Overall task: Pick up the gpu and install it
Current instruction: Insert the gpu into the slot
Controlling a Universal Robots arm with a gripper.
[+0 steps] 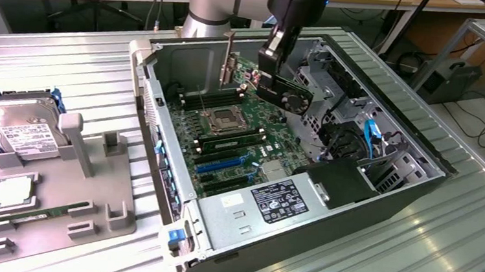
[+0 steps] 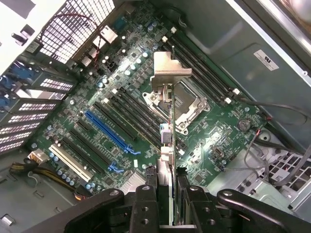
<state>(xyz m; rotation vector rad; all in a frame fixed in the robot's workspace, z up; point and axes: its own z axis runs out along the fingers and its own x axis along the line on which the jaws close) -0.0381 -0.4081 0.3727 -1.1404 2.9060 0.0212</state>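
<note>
**Universal Robots unit: exterior finish**

Arm [image 1: 208,6]: silver-grey cylindrical tube with a darker joint collar. Wrist housing [image 1: 296,4]: glossy black, rounded. Gripper [image 2: 165,187]: matte black, two flat fingers [image 2: 146,204] flanked by curved outer links [image 2: 92,211], round pivot screws on each.

surface: ribbed silver metal table [image 1: 66,64], grooves running along its top, light glinting on the near part.
middle of it: open computer case [image 1: 235,233], lying on its side with the open face up.
exterior view's left of it: flat grey holder plate [image 1: 90,192] with upright slots, just beside the case; whether they touch cannot be told.
around both: bare ribbed metal.
</note>
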